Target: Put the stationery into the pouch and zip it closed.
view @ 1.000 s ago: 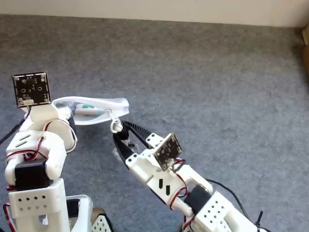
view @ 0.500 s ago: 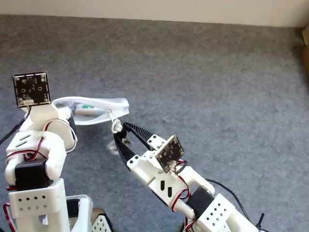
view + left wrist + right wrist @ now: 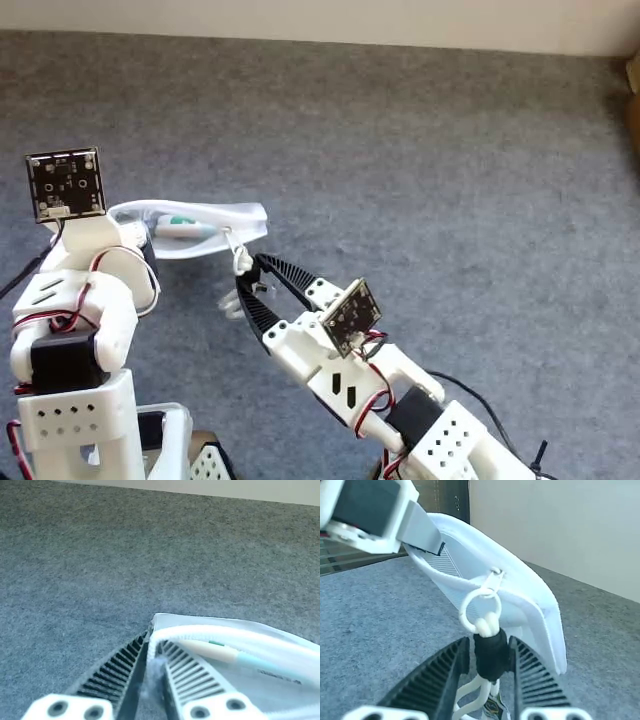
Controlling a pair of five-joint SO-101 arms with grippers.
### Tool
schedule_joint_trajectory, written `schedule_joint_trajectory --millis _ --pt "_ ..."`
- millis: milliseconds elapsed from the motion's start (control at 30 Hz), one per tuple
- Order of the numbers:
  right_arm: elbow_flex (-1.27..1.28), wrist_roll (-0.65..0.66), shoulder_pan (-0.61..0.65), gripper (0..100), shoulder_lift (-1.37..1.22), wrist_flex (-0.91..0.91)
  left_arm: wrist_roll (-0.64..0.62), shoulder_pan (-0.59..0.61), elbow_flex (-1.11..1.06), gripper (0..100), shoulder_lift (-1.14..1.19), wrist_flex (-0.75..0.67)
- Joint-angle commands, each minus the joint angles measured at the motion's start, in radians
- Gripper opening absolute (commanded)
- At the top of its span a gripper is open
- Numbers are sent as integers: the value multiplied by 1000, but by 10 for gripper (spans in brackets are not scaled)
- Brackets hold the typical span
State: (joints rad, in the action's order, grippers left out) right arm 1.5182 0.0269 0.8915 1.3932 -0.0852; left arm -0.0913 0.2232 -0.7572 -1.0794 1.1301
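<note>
White pouch (image 3: 205,215) in left tool (image 3: 150,645) veils pen (image 3: 220,652); right tool (image 3: 489,642) pinches pull (image 3: 482,626).

Grey, carpet-like cloth covers the whole table (image 3: 450,150).

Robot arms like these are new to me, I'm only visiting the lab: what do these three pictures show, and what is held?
Two small white robot arms sit side by side over a grey carpeted surface. One picture looks down from above; the other two come from cameras on each arm's wrist. The left gripper pinches one end of a white see-through zip pouch with a white and green pen inside. The right gripper clamps the pouch's white ring-and-cord zip pull.
</note>
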Motion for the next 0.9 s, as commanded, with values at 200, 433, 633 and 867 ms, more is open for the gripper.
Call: schedule_joint_trajectory --millis 200,433,633,867 --pt "-51 -3 4 119 -209 139 11 -10 -8 11 39 -17" --pt "-51 -3 4 119 -220 180 11 -10 -8 11 39 -17" --pt "-90 -5 -1 119 -222 180 11 -10 -8 11 39 -17" --pt "-88 -5 4 119 -222 180 11 -10 -8 11 39 -17"
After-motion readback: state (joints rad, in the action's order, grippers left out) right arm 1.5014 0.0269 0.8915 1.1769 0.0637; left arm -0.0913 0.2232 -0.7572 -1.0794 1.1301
